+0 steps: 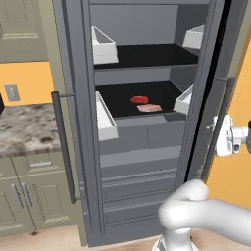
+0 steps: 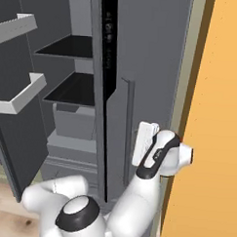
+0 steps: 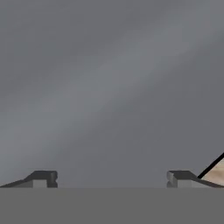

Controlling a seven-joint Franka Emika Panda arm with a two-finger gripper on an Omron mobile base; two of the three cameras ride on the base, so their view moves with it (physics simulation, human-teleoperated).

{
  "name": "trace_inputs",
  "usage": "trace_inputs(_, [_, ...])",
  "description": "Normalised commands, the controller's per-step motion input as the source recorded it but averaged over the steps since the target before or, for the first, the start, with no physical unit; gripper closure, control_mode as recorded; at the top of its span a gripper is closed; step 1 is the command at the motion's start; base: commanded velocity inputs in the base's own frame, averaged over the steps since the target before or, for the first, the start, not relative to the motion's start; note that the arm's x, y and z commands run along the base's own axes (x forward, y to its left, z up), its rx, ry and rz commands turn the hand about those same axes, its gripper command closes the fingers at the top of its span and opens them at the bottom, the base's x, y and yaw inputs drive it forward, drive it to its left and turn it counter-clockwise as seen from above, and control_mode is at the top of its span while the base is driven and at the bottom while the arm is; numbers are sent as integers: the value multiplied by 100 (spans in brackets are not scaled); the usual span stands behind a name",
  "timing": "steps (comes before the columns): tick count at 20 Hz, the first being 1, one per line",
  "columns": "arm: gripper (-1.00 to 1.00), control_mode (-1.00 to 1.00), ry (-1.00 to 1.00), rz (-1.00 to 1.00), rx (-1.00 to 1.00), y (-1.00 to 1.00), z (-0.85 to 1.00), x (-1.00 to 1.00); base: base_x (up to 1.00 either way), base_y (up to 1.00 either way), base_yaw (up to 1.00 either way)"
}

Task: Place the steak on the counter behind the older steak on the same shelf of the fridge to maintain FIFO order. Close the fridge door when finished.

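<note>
Closing target: the tall dark grey right-hand fridge door [image 2: 152,68] with its long vertical bar handle [image 2: 128,130] is what you have left to move; it stands swung out from the fridge.
Gripper: the two-finger gripper [image 3: 112,179] is released, fingers spread wide with nothing between them, facing that door's plain outer face at very close range.
Door handling: judge it as a stiff, fairly heavy hinged panel, smooth and slippery to the pads. It won't flex or break, but a push can slide off.
Where to take it: press flat on the outer face beside the bar handle, well away from the hinge side, or clamp the bar itself if you want a surer hold.
Steaks: the small bright red chunky steak [image 1: 139,99] already lies inward of that door on the wide flat black shelf [image 1: 115,98], with the pale pink flat older steak [image 1: 149,108] just in front of it, near or touching.
In the way: the white bins [image 1: 184,102] on that door's inner face swing in with it, and one sits close to the shelf's front corner.
Also open: the other dark grey door leaf [image 1: 76,122], opposite the right-hand door, stands out too.
Beyond: the grey-brown speckled granite counter [image 1: 24,130] lies past that far leaf.
</note>
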Motion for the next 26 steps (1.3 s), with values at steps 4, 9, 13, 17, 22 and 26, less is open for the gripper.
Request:
trace_inputs(4, [-100, -100, 0, -22, -3, 50, 8, 55, 0, 0, 0])
trace_inputs(9, [-100, -100, 0, -34, -3, 28, 8, 70, 0, 0, 0])
trace_inputs(13, [-100, -100, 0, -37, -3, 21, 1, 65, 0, 0, 0])
trace_inputs(17, [-100, -100, 0, -37, -2, 17, 0, 53, 0, 0, 0])
trace_inputs(22, [-100, -100, 3, -35, 0, 4, 12, 44, 0, 0, 0])
trace_inputs(26, [-100, -100, 18, -31, 0, 0, 35, 34, 0, 0, 0])
